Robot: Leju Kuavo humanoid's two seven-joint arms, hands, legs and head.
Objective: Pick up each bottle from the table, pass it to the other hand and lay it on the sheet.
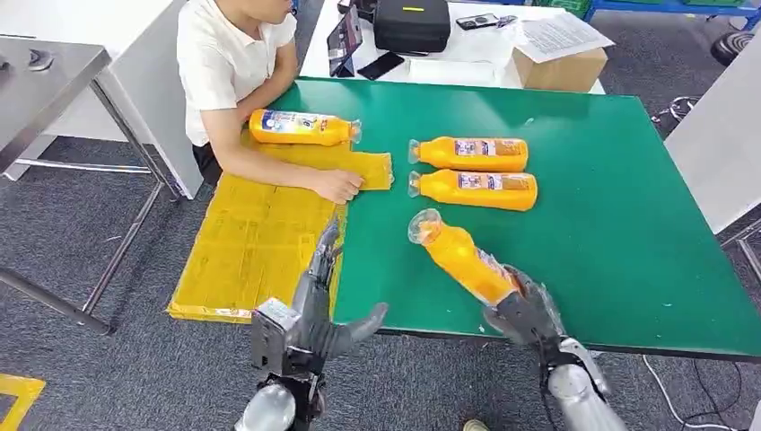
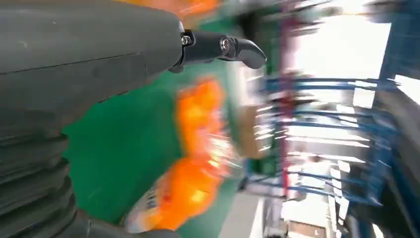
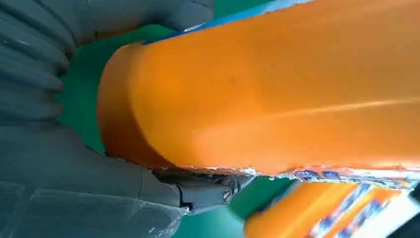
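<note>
The right hand (image 1: 525,314) grips the base of an orange bottle (image 1: 458,256) at the near edge of the green worktop (image 1: 619,224), neck tilted up and away. The left hand (image 1: 314,310) is open, fingers spread, holding nothing, over the yellow sheet (image 1: 256,242). Beyond, two bottles (image 1: 471,171) lie side by side; a third bottle (image 1: 301,127) rests on the sheet beside a person's hand (image 1: 336,186).

The base of the held bottle (image 1: 462,259) is visible between the fingers of the right robot hand (image 1: 528,314). Beyond the left robot hand (image 2: 74,99), the two orange bottles (image 2: 198,153) are motion-blurred, labels unreadable. The person's head (image 1: 269,7) is cut off.
</note>
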